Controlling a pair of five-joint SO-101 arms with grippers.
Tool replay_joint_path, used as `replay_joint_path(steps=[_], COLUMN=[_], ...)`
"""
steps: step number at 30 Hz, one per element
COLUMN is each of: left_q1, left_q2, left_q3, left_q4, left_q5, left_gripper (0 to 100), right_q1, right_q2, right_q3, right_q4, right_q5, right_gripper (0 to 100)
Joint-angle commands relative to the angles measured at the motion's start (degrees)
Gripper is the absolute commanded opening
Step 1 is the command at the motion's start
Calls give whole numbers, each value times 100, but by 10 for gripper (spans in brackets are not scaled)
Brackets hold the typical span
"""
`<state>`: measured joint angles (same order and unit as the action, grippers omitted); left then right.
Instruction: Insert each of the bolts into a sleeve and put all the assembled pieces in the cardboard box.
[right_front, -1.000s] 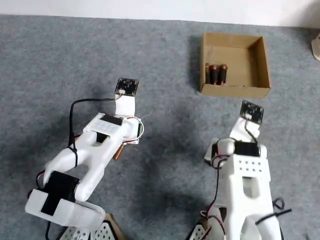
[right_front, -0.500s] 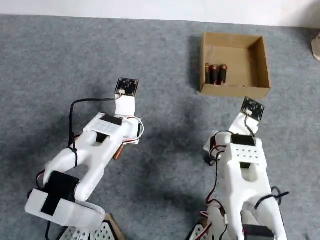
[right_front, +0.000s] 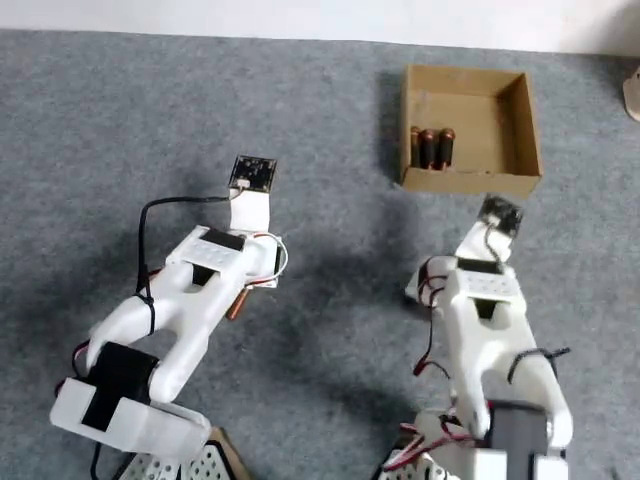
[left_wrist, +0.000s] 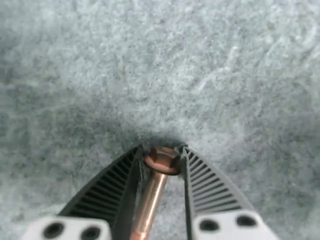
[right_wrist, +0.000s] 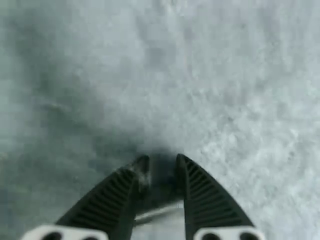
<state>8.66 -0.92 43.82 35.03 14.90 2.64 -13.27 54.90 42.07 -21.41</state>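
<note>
My left gripper is shut on a copper bolt, hex head at the fingertips and shaft running back between the jaws. In the high view a bit of that bolt pokes out under the left arm at mid-table. My right gripper is low over the carpet, its jaws closed on a dark sleeve. The right arm stands just in front of the cardboard box. Three assembled pieces lie side by side in the box's left part.
Grey carpet covers the table. A pale object sits at the right edge beside the box. The arms' bases take up the near edge, with bare carpet between the two arms and to the far left.
The right arm has come down and reached out, its wrist drifting slightly toward the box. The left arm and its bolt have not moved.
</note>
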Motion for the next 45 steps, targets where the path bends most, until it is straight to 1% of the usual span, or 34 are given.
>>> replay_joint_path(steps=[1, 11, 13, 14, 20, 22, 27, 28, 32, 35, 37, 39, 42, 45], left_q1=[-136, -136, -136, -136, -136, -136, -136, -136, -136, -136, -136, -136, -136, -136], left_q2=[-13, -13, -13, -13, -13, -13, -13, -13, -13, -13, -13, -13, -13, -13], left_q3=[-66, -66, -66, -66, -66, -66, -66, -66, -66, -66, -66, -66, -66, -66], left_q4=[-62, -62, -62, -62, -62, -62, -62, -62, -62, -62, -62, -62, -62, -62], left_q5=[97, 97, 97, 97, 97, 97, 97, 88, 79, 79, 79, 79, 70, 70], left_gripper=[6, 6, 6, 6, 6, 6, 6, 6, 6, 6, 6, 6, 6, 6], right_q1=[22, 31, -48, -145, -497, -497, -488, -497, -488, -488, -488, -497, -532, -787], right_q2=[136, 127, 101, 57, -593, -901, -1569, -1613, -1604, -1640, -1648, -1657, -1657, -1657], right_q3=[-13, -75, -180, -382, -1473, -1833, -2316, -2316, -1938, -1516, -1279, -1068, -778, -444], right_q4=[22, 488, 840, 1077, 3099, 3591, 4145, 4224, 4681, 4585, 4347, 4022, 3468, 3134], right_q5=[-44, -9, 35, 176, 1213, 1881, 3657, 4105, 5732, 6664, 6963, 7103, 7130, 7112], right_gripper=[86, 86, 87, 88, 88, 88, 91, 99, 186, 204, 203, 203, 203, 203])
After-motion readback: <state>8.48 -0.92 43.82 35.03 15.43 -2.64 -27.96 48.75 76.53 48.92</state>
